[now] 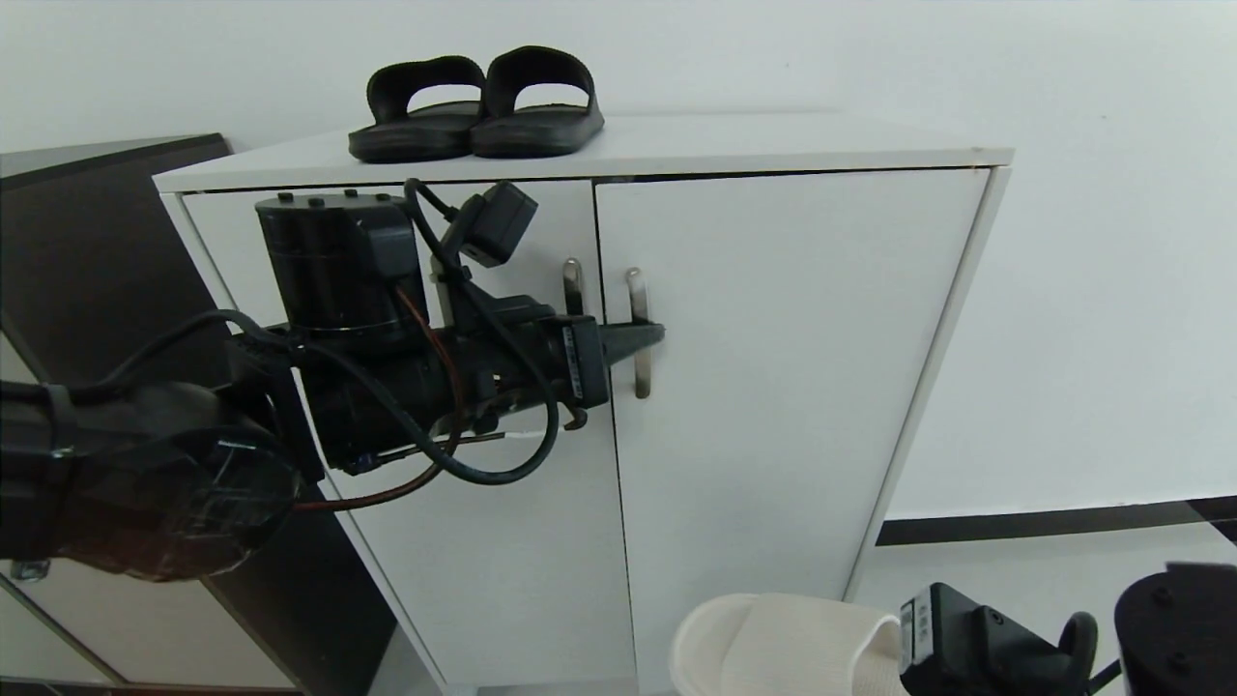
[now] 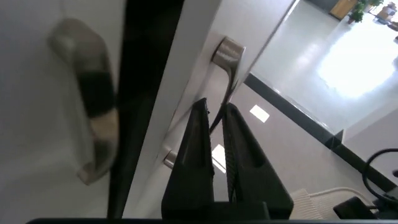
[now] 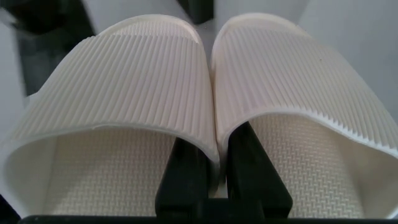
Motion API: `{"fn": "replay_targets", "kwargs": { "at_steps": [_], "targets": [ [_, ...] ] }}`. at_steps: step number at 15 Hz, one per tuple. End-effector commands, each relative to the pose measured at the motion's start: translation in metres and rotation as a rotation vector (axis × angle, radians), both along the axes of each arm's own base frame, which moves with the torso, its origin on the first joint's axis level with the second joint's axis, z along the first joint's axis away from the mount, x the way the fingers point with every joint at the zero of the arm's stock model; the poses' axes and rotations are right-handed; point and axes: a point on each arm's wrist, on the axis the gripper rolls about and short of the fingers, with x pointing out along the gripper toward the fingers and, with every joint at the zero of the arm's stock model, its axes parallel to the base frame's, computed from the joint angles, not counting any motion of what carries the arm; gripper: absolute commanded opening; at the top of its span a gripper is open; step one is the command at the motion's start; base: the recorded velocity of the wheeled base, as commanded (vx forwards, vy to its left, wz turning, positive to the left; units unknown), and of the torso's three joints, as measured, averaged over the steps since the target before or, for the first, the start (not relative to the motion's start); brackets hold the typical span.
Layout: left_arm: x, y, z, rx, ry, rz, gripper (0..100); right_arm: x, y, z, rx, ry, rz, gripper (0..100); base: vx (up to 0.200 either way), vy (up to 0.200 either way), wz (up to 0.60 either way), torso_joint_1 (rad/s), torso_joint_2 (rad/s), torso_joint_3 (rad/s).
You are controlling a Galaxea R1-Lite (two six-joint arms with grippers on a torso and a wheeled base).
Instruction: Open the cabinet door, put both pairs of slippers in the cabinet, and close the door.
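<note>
My left fingers (image 2: pixel 198 146) clamp the right door's (image 1: pixel 792 387) upright handle (image 1: pixel 635 290); the cabinet (image 1: pixel 773 145) is slightly ajar, so that door should pull toward me. My right fingers (image 3: pixel 186 174) pinch the cream slippers (image 3: pixel 124 81) together, low beside it. Black slippers (image 1: pixel 478 106) rest on top.

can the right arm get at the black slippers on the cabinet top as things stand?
Probably not: the right gripper, low by the white cabinet's base, is shut on the pair of white slippers, so it has no free grasp. Nothing covers the black slippers themselves.
</note>
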Motion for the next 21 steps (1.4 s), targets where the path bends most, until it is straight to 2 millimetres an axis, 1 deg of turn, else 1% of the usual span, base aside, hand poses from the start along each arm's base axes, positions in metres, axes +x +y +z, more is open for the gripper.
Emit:
{"fn": "replay_targets", "kwargs": {
  "at_steps": [1, 5, 7, 9, 11, 12, 14, 15, 21],
  "targets": [
    [-0.022, 0.010, 0.007, -0.013, -0.019, -0.015, 0, -0.007, -0.007, 0.003, 0.024, -0.002, 0.039, 0, 0.000, 0.000, 0.00, 0.000, 0.00, 0.000],
    [-0.055, 0.026, 0.010, -0.022, -0.033, -0.035, 0, -0.008, -0.008, 0.001, 0.021, 0.000, 0.064, 0, 0.000, 0.000, 0.00, 0.000, 0.00, 0.000],
    [-0.078, 0.037, 0.013, -0.036, -0.052, -0.049, 0, -0.008, -0.007, 0.001, 0.017, 0.002, 0.063, 0, 0.000, 0.000, 0.00, 0.000, 0.00, 0.000],
    [-0.085, 0.044, 0.016, -0.046, -0.065, -0.046, 0, -0.008, -0.007, 0.000, 0.013, 0.003, 0.064, 0, 0.000, 0.000, 0.00, 0.000, 0.00, 0.000],
    [-0.068, 0.050, 0.016, -0.042, -0.056, 0.016, 0, -0.007, -0.007, 0.000, 0.013, 0.003, 0.064, 0, 0.000, 0.000, 0.00, 0.000, 0.00, 0.000],
    [-0.058, 0.049, 0.016, -0.039, -0.052, 0.037, 0, -0.007, -0.007, 0.000, 0.013, 0.003, 0.064, 0, 0.000, 0.000, 0.00, 0.000, 0.00, 0.000],
    [-0.048, 0.045, 0.012, -0.029, -0.042, 0.040, 0, -0.007, -0.007, 0.000, 0.012, 0.002, 0.062, 0, 0.000, 0.000, 0.00, 0.000, 0.00, 0.000],
    [-0.039, 0.040, 0.015, -0.032, -0.046, 0.043, 0, -0.007, -0.007, 0.000, 0.011, 0.001, 0.058, 0, 0.000, 0.000, 0.00, 0.000, 0.00, 0.000],
    [-0.014, 0.030, 0.022, -0.038, -0.063, 0.077, 0, -0.008, -0.007, 0.001, 0.016, -0.002, 0.058, 0, 0.000, 0.000, 0.00, 0.000, 0.00, 0.000]
  ]
}}
